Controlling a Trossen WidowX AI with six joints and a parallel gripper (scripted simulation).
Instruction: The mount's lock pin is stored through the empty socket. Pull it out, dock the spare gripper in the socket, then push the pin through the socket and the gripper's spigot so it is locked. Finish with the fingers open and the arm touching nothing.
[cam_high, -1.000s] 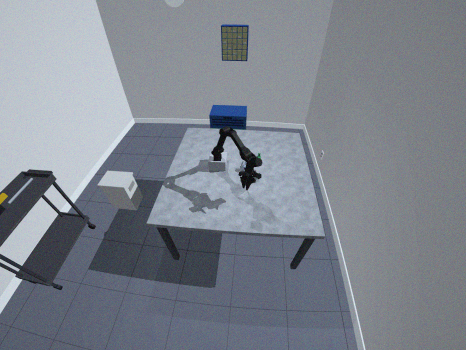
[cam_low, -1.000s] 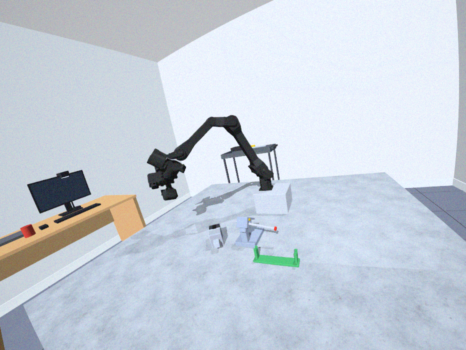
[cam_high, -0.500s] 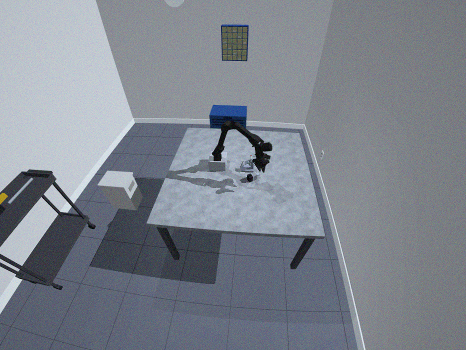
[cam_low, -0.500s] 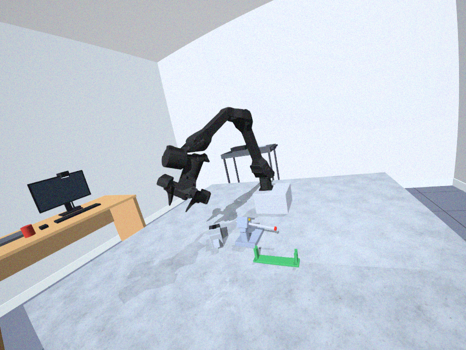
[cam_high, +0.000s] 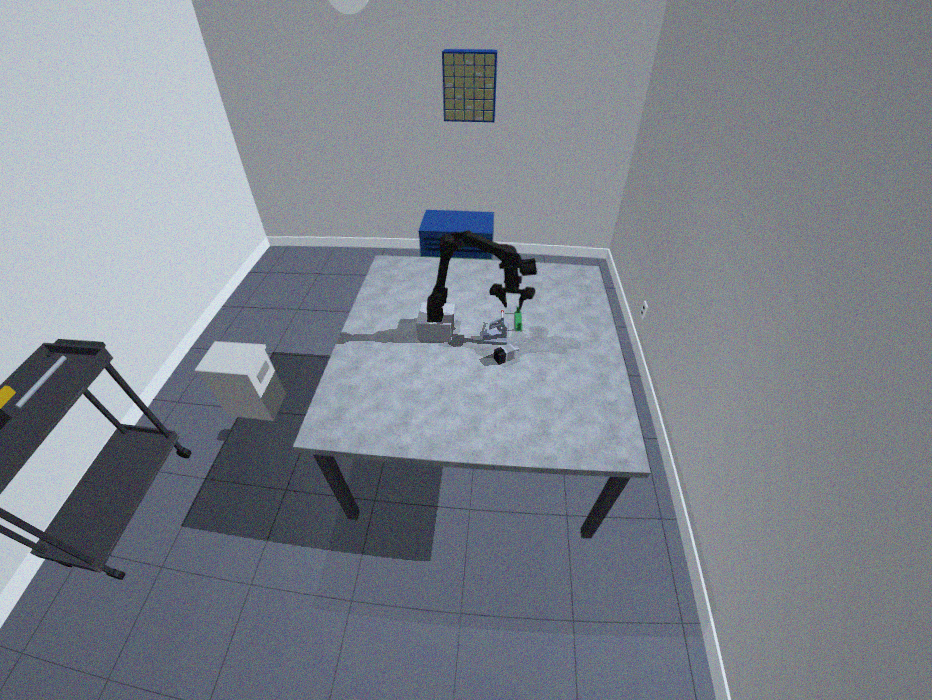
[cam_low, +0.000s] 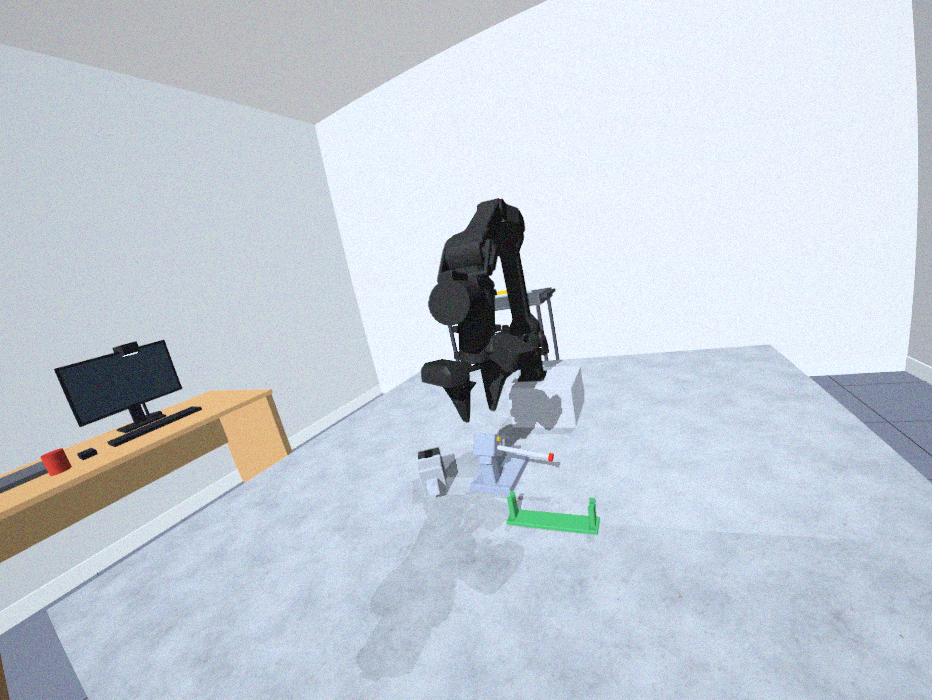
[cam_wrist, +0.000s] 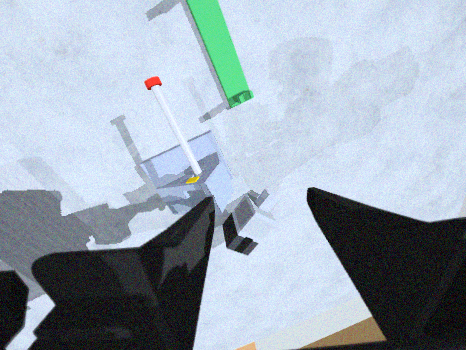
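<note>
The pale blue mount (cam_low: 495, 467) stands on the table, and it also shows in the wrist view (cam_wrist: 192, 172). The white lock pin with a red cap (cam_low: 527, 454) passes through its socket and sticks out to one side; it shows in the wrist view too (cam_wrist: 175, 125). The spare gripper (cam_low: 433, 468), a grey and black block, lies just left of the mount. My gripper (cam_low: 476, 403) hangs open and empty in the air above the mount, touching nothing; its fingers frame the wrist view (cam_wrist: 260, 220).
A green rack (cam_low: 553, 518) lies on the table in front of the mount, and it shows in the wrist view (cam_wrist: 220, 50). The arm's white base block (cam_low: 546, 397) stands behind the mount. A wooden desk with a monitor (cam_low: 120, 384) stands off the table's left.
</note>
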